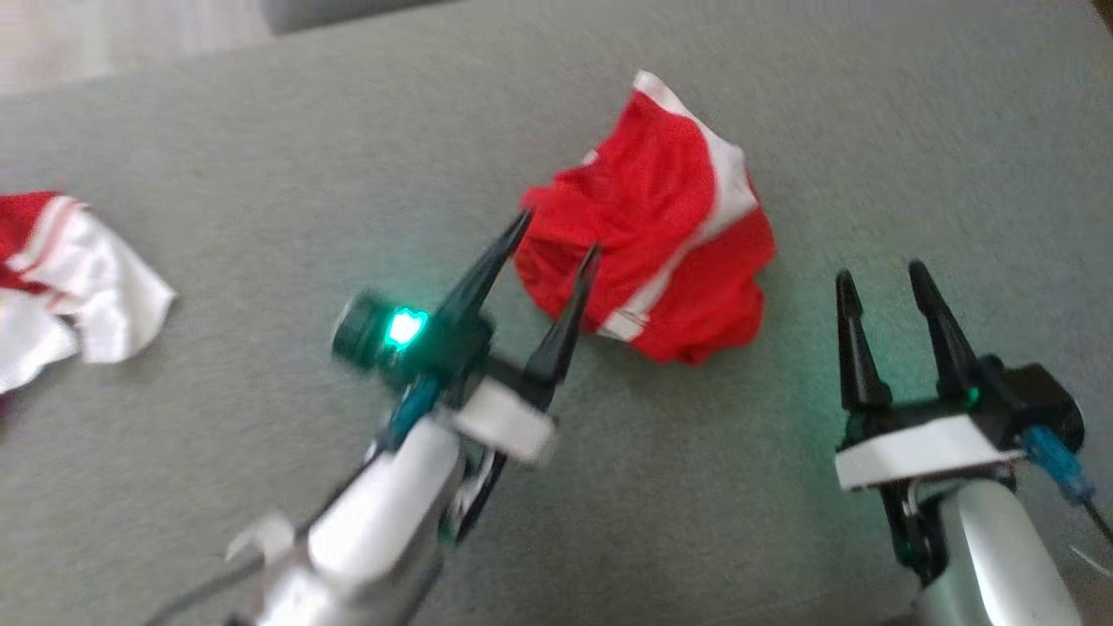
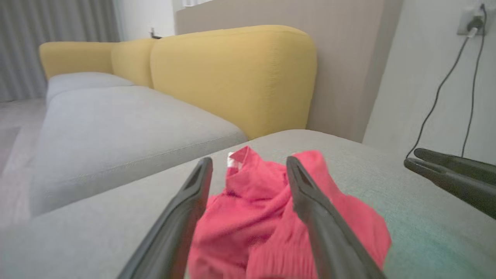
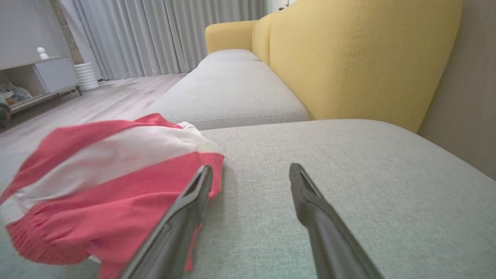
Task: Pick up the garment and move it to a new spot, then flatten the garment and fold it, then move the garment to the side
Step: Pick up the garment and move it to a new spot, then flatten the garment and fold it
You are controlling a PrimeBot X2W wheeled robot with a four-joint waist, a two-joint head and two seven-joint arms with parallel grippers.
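Observation:
The garment (image 1: 654, 230) is red with white bands and lies crumpled in a heap on the grey cushion (image 1: 348, 156). My left gripper (image 1: 556, 236) is open, its two dark fingertips at the heap's left edge with nothing between them. In the left wrist view the garment (image 2: 259, 217) sits just ahead, between and beyond the spread fingers of the left gripper (image 2: 248, 164). My right gripper (image 1: 883, 278) stands open a short way right of the heap, apart from it. In the right wrist view the garment (image 3: 97, 186) lies left of the open right gripper (image 3: 251, 170).
A second red and white cloth (image 1: 69, 278) lies at the cushion's left edge. Yellow sofa backrests (image 2: 232, 77) rise beyond the grey seat. A wall with a socket and hanging cables (image 2: 465, 77) stands on the right. Bare cushion (image 3: 368, 174) stretches ahead of my right gripper.

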